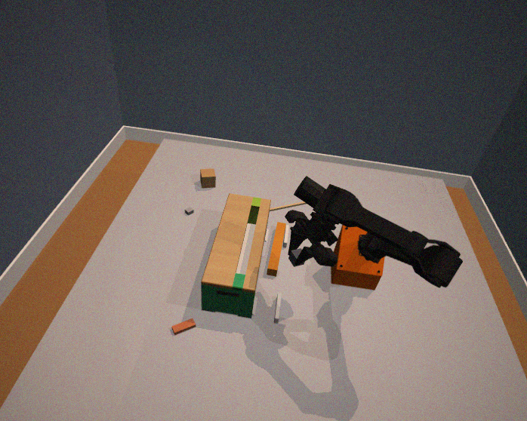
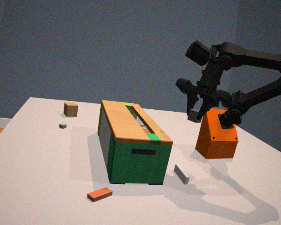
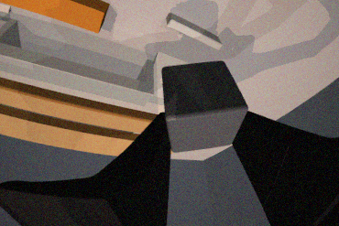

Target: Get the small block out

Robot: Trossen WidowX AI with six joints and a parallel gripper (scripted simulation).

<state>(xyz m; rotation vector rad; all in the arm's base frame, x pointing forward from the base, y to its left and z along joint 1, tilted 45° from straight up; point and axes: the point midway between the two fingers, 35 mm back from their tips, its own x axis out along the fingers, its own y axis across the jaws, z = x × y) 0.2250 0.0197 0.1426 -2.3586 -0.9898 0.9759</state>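
My gripper (image 2: pixel 197 115) (image 3: pixel 195 114) (image 1: pixel 305 254) is shut on a small dark grey block (image 2: pixel 193 115) (image 3: pixel 202 100). It holds the block in the air, well above the table, to the right of the box and in front of the orange arm base. The box (image 1: pixel 225 299) (image 2: pixel 135 167) (image 3: pixel 61 118) has a tan wooden lid with a long slot, green end walls and green marks at both slot ends. It stands upright on the table. In the top view the fingers hide the block.
An orange arm base (image 1: pixel 354 262) (image 2: pixel 215 138) stands right of the box. An orange bar (image 1: pixel 276 248) (image 3: pixel 49 3) and a small white bar (image 1: pixel 278 307) (image 2: pixel 181 173) lie beside the box. A red flat brick (image 1: pixel 183 325) (image 2: pixel 99 194), a brown cube (image 1: pixel 208 177) (image 2: pixel 70 109) and a tiny grey cube (image 1: pixel 189 210) (image 2: pixel 63 125) lie around.
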